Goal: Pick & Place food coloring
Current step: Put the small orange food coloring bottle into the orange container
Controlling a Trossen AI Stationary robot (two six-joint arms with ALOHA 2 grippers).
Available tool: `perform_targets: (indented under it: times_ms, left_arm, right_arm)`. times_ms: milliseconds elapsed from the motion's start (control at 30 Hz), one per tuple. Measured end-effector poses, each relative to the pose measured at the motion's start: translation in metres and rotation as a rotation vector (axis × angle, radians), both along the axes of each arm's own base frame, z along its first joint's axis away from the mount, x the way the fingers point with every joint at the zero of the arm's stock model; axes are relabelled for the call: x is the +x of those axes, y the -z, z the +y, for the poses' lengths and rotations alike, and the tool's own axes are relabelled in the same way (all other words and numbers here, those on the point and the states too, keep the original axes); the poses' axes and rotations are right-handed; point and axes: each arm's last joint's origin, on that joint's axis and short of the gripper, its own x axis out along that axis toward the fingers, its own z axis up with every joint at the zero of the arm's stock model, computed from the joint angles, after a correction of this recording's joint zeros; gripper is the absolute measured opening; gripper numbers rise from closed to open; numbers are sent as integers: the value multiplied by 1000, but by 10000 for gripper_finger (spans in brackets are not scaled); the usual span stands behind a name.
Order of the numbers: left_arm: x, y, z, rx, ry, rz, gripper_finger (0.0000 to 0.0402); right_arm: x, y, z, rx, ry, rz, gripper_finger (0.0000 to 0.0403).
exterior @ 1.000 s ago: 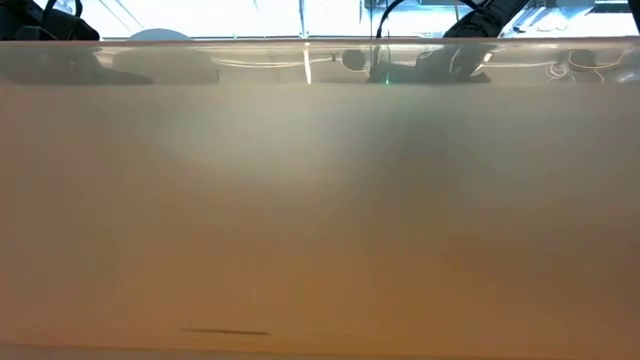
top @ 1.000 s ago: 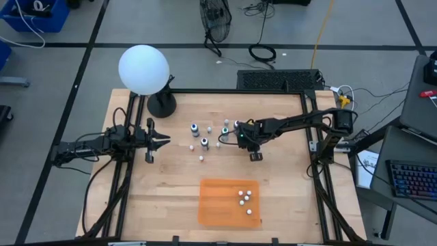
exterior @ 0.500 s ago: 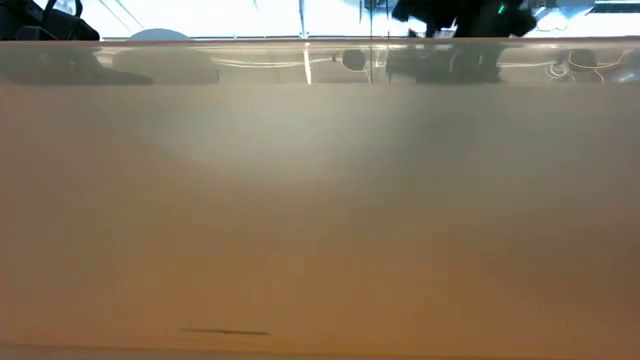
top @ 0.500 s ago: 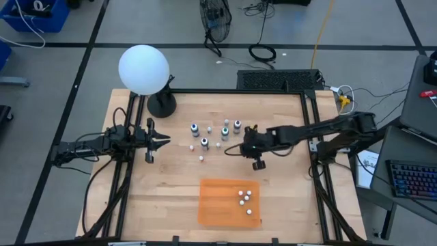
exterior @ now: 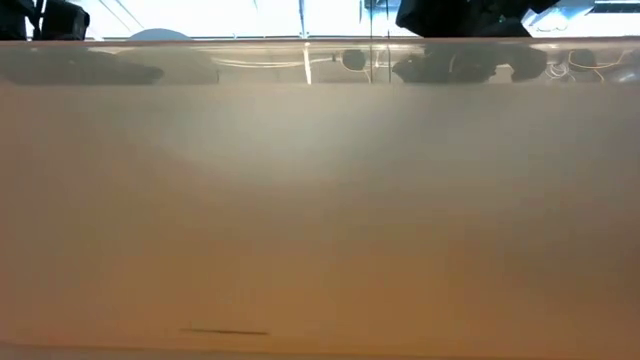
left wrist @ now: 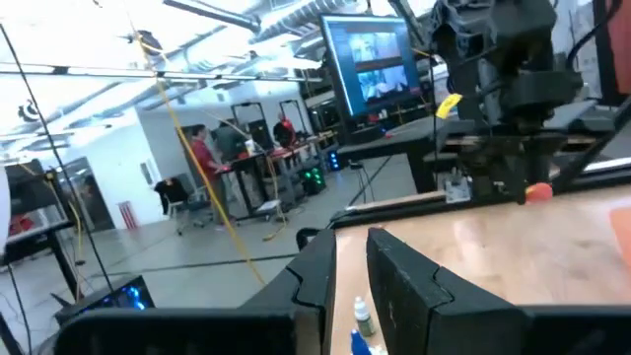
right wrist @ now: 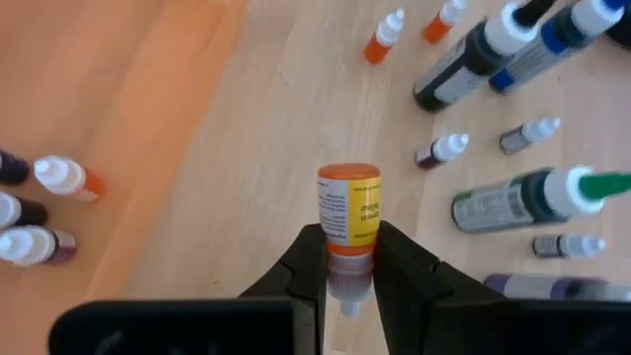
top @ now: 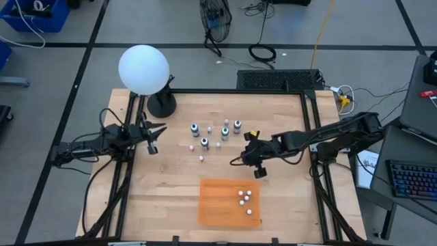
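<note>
Wooden tabletop [top: 171,184] in a lab bay, black frame around it, white globe lamp [top: 143,68] at the far left corner. We have the right gripper [right wrist: 349,258] clamped shut on a small dropper bottle with a yellow label and orange band [right wrist: 349,209]; its long axis runs straight out along the fingers. In the high view that gripper [top: 251,156] sits between the loose cluster of dark, white-capped bottles [top: 217,130] and the flat orange rectangular mat [top: 217,201].

Key relation: we judge the drop target is the mat, lying toward the table's near edge from the gripper. Five small white-capped bottles [top: 245,199] already sit on its right side. Right arm is clearly nearer.

Left gripper [top: 151,130] waits at the left edge, fingers partly open with nothing between them.

Right wrist view shows the grip and label; high view can't resolve the held bottle. Low view is blocked by a hazy surface, only arm silhouettes above it.
</note>
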Motion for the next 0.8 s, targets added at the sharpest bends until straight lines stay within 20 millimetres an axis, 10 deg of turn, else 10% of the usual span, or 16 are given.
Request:
perform_targets:
  times_ms: [800]
  left_arm:
    - [3,5,-3,-386,180,-39,67]
  right_arm:
    - [8,6,1,-6,-25,-21,46]
